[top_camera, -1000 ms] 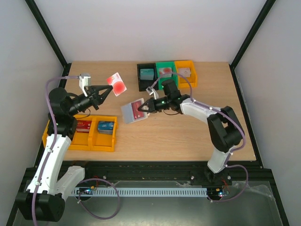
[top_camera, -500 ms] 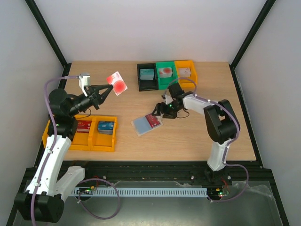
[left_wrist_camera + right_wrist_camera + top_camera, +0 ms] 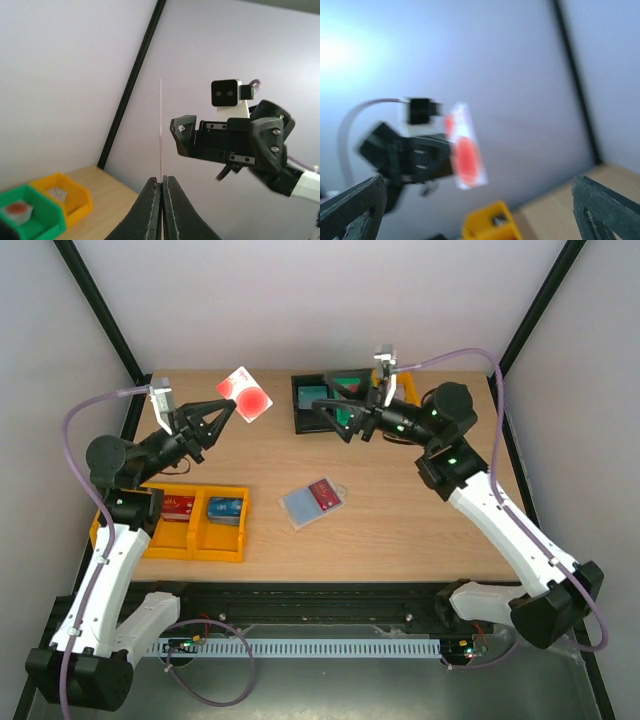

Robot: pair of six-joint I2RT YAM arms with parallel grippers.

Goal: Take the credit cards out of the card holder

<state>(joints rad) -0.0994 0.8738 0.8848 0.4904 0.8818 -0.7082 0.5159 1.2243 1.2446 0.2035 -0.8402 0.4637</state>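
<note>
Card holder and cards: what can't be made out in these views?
Top view: card holder too small to show any card beneath the red card.
Left wrist view: held card is edge-on, its face hidden.
Right wrist view: blur makes the held card's print unreadable.

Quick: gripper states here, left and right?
Left gripper: jaws shut on a white card with a red disc.
Right gripper: jaws open, holding nothing.

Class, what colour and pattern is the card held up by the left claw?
The card is white with a large red circle; top external view shows it best.
</note>
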